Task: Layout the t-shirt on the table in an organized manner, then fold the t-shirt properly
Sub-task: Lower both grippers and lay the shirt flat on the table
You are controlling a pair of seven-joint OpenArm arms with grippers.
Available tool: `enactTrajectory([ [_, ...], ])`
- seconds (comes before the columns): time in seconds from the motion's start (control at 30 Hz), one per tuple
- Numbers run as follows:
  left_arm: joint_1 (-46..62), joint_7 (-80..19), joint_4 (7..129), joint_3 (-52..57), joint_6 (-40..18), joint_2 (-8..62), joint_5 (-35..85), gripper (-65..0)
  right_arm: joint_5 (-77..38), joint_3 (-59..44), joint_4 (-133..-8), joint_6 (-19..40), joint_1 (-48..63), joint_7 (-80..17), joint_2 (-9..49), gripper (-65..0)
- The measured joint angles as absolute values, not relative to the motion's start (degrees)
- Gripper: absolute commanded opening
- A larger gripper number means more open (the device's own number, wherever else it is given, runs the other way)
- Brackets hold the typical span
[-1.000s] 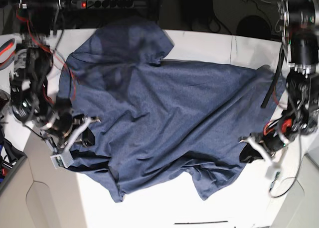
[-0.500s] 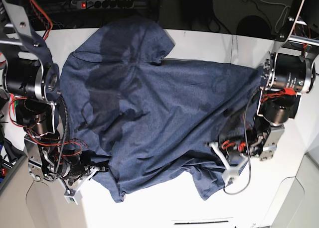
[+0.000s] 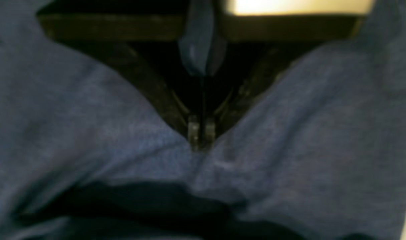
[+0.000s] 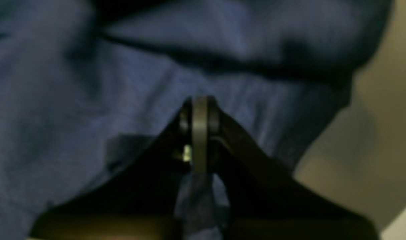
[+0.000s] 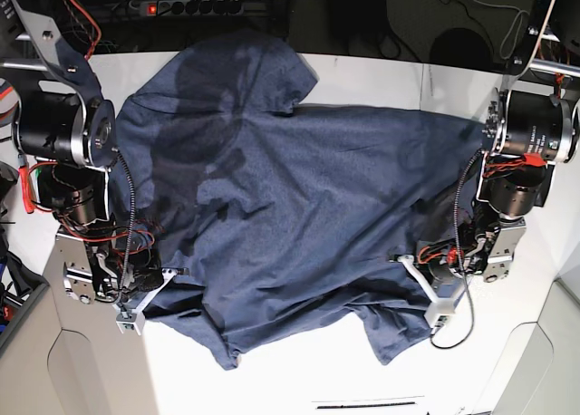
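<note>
The dark navy t-shirt (image 5: 299,207) lies spread but wrinkled over the white table (image 5: 381,75), with a sleeve at the far edge and its hem bunched toward the near side. My left gripper (image 5: 408,265) sits on the shirt's right near part. In the left wrist view that gripper (image 3: 201,133) is shut, with its empty fingers on the t-shirt (image 3: 306,133) fabric. My right gripper (image 5: 168,277) is at the shirt's left near edge. The right wrist view shows it (image 4: 199,110) shut and empty on top of the t-shirt (image 4: 89,100) cloth.
A power strip (image 5: 181,5) and cables lie beyond the table's far edge. A thin seam (image 5: 423,80) crosses the tabletop at the right. Bare white table shows along the near side (image 5: 299,383) and the far right corner.
Both arms swung in and lowered onto the shirt. The left gripper moved mostly down, onto the fabric. The shirt's hem shifted slightly to the right.
</note>
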State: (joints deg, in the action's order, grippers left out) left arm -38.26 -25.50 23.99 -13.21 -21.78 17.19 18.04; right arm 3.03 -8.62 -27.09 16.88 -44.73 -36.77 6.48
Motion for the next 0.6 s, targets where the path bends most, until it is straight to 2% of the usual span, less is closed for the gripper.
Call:
enactTrajectory([
  [0.2, -37.78, -25.45, 23.99, -13.21, -15.57, 20.67, 17.34, -65.0, 4.95, -8.62, -27.14, 14.94, -43.40, -33.43, 6.55, -65.0],
  [0.33, -37.78, -25.34, 23.99, -13.21, -15.18, 20.95, 16.97, -65.0, 4.95, -8.62, -27.14, 14.94, -43.18, -32.21, 6.50, -65.0],
  [0.5, -37.10, -19.70, 23.92, -13.23, -15.25, 20.93, 16.49, -64.6, 4.93, -8.62, -27.14, 14.94, -43.33, -31.75, 6.48, -65.0],
  [0.6, -36.38, -16.64, 25.78, -13.23, -17.56, 20.95, 16.03, -51.3, 2.20, -8.62, -27.14, 16.03, -43.31, -31.97, 6.50, -65.0],
])
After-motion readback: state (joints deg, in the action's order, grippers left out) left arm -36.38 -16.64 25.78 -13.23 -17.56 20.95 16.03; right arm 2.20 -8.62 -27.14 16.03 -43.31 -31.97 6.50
